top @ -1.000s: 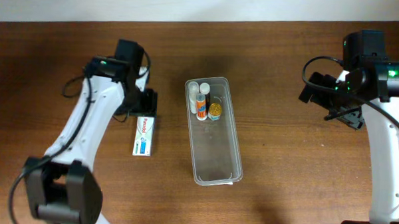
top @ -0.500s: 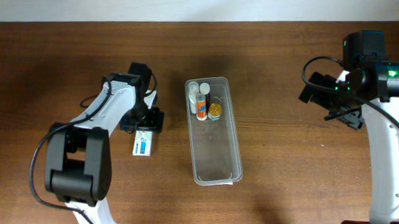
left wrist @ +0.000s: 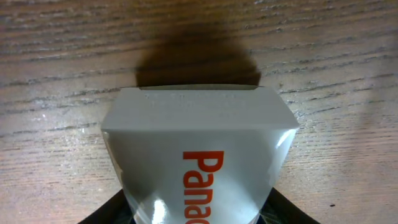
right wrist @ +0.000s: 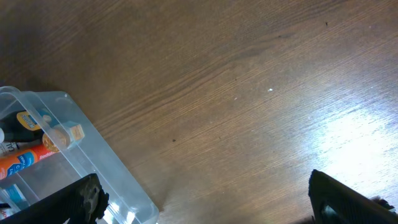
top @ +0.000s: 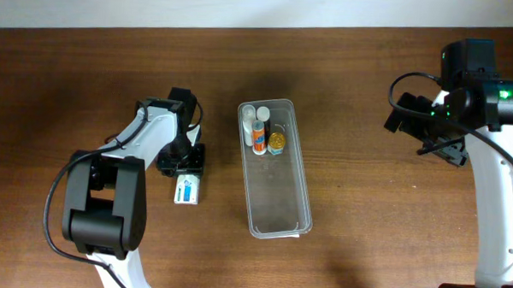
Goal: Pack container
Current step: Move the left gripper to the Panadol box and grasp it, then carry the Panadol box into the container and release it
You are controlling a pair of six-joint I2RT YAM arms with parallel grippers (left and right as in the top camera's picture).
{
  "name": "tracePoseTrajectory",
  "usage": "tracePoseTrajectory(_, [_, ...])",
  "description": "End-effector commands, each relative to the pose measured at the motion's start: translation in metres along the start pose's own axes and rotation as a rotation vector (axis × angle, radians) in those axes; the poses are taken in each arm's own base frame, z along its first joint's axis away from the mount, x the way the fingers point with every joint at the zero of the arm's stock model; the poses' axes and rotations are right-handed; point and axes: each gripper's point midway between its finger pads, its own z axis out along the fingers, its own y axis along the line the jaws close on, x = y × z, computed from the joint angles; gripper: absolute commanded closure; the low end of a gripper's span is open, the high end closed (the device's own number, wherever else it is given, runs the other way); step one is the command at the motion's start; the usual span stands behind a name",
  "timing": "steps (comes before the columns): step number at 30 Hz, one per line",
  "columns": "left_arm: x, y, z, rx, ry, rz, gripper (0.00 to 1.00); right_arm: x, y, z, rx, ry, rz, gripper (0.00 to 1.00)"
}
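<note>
The container [top: 277,200] is a long clear bin at the table's middle, with small bottles [top: 257,135] and a gold-capped jar [top: 276,143] at its far end. It also shows at the left of the right wrist view [right wrist: 93,155]. A white box with orange lettering [top: 186,192] lies left of it on the table. My left gripper [top: 181,163] is down over the box's far end. In the left wrist view the box [left wrist: 199,149] fills the lower middle, and the left gripper [left wrist: 199,219] has a finger pressed to each side. My right gripper [top: 424,137] is open and empty, far right.
The wooden table [top: 365,216] shows bare wood between the container and the right arm. The right gripper [right wrist: 205,205] hovers above bare wood, with the container's corner to its left.
My left gripper has come down and toward me onto the white box, covering more of it. The right arm has not moved.
</note>
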Motion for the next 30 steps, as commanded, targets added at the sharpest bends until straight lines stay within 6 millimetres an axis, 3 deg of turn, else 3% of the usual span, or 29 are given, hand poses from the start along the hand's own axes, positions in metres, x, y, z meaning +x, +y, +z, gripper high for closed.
tracePoseTrajectory(1, [0.001, -0.002, -0.026, 0.022, -0.06, -0.05, 0.5, -0.002, -0.001, -0.004, -0.006, -0.012, 0.019, 0.02])
tracePoseTrajectory(6, [0.004, -0.016, -0.073, 0.075, -0.15, -0.048, 0.5, -0.002, -0.001, -0.004, -0.006, -0.012, 0.019, 0.01])
tracePoseTrajectory(11, [0.019, -0.062, -0.133, 0.242, -0.276, 0.003, 0.5, -0.002, -0.001, -0.004, -0.006, -0.012, 0.019, 0.02])
tracePoseTrajectory(16, [0.049, -0.108, -0.17, 0.309, -0.362, 0.04, 0.5, -0.002, -0.001, -0.004, -0.006, -0.012, 0.019, 0.02])
tracePoseTrajectory(21, [0.066, -0.156, -0.173, 0.332, -0.391, 0.096, 0.49, -0.002, -0.001, -0.004, -0.006, -0.012, 0.019, 0.02])
tracePoseTrajectory(30, [0.052, -0.203, -0.144, 0.301, -0.419, 0.1, 0.45, -0.002, -0.001, -0.004, -0.006, -0.012, 0.019, 0.02])
